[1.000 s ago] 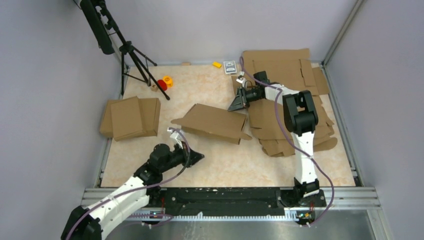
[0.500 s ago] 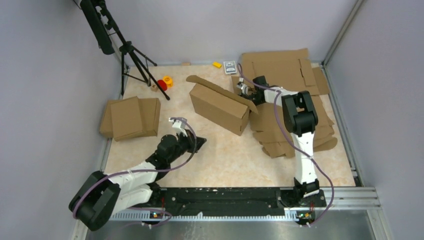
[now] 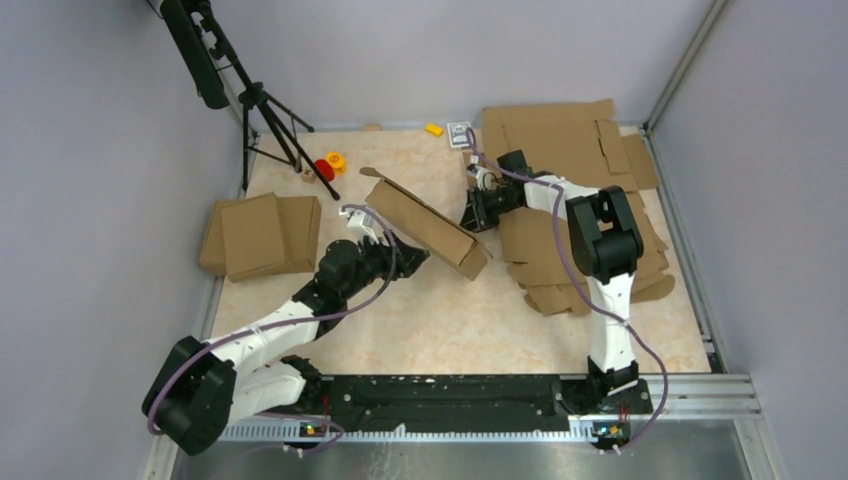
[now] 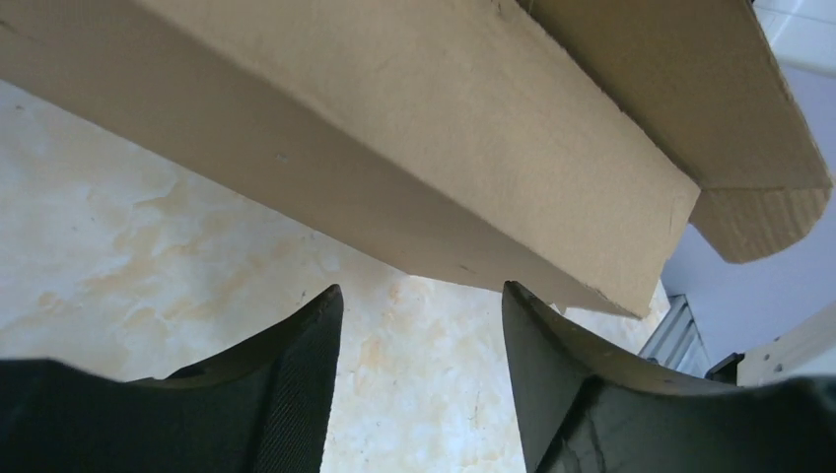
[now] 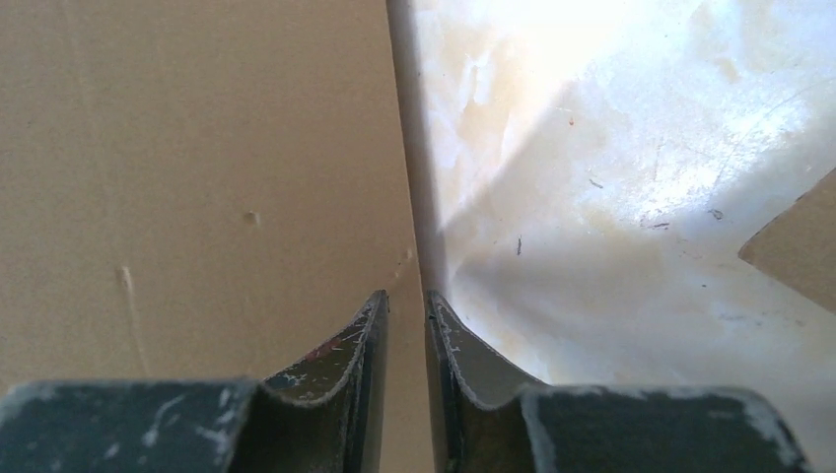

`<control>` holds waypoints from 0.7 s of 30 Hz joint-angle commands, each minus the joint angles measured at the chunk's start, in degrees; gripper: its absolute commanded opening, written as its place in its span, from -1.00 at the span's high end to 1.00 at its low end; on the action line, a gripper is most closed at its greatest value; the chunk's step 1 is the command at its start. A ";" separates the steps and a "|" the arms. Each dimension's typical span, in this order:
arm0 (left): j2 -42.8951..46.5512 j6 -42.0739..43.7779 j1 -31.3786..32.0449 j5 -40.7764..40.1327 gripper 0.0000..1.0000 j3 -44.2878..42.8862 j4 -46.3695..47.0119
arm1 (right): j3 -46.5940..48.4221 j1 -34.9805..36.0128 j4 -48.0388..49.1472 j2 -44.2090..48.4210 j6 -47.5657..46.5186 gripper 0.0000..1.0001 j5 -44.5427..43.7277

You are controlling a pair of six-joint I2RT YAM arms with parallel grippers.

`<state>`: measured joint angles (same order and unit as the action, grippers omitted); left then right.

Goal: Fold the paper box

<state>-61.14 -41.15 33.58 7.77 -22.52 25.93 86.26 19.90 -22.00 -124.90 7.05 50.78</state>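
Note:
The paper box (image 3: 425,222) is a brown corrugated carton tilted at the middle of the table, one long edge raised. My left gripper (image 3: 412,258) sits at its near left side. In the left wrist view the box (image 4: 414,128) hangs just beyond the left gripper (image 4: 422,296), which is open with only the table between its fingers. My right gripper (image 3: 472,218) is at the box's far right end. In the right wrist view the right gripper (image 5: 406,296) stands a narrow slit apart, and the edge of a box panel (image 5: 197,168) runs into that slit.
A pile of slotted cardboard sheets (image 3: 570,150) covers the right side under the right arm. Smaller folded cardboard pieces (image 3: 260,235) lie at the left. A black tripod (image 3: 265,110), red and orange toys (image 3: 328,165), a yellow block (image 3: 433,129) and a small card (image 3: 460,133) stand along the back.
The box rose from lying flat and now tips over toward the left. My left arm reached forward to the box and its jaws opened. The right gripper stayed at the box's far end.

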 commanded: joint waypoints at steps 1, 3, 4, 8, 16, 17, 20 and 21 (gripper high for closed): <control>-1.53 -2.76 -1.30 2.89 -0.39 -3.32 3.08 | 2.52 1.53 0.90 2.10 0.72 0.60 -1.93; -1.63 -3.59 -1.91 3.20 -0.55 -4.03 3.72 | 2.78 2.33 0.70 2.03 0.91 0.59 -2.21; -1.86 -3.85 -2.24 3.88 -0.60 -4.78 3.43 | 2.65 2.64 0.98 2.03 1.17 0.59 -2.18; -4.55 -3.11 -2.74 5.69 -0.66 -8.42 0.27 | 2.21 4.08 1.48 1.80 1.87 0.58 -2.18; -2.45 -2.89 -3.16 7.51 -0.57 -9.43 -3.84 | -1.97 6.27 2.63 5.84 4.04 0.58 -4.19; -1.07 -2.82 -3.20 7.71 -0.58 -9.35 -5.58 | -2.92 6.63 2.32 6.85 4.31 0.58 -5.23; 2.28 -3.48 -3.21 9.72 -0.64 -8.67 -9.08 | -7.41 8.07 3.06 11.67 6.15 0.59 -8.47; 3.15 -3.92 -3.25 10.50 -0.64 -8.41 -9.76 | -9.09 8.58 3.82 13.23 7.15 0.59 -8.94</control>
<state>-62.35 -44.45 30.61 14.96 -30.11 19.59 81.19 26.22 -20.58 -120.73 11.25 45.08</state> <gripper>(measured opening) 0.814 0.208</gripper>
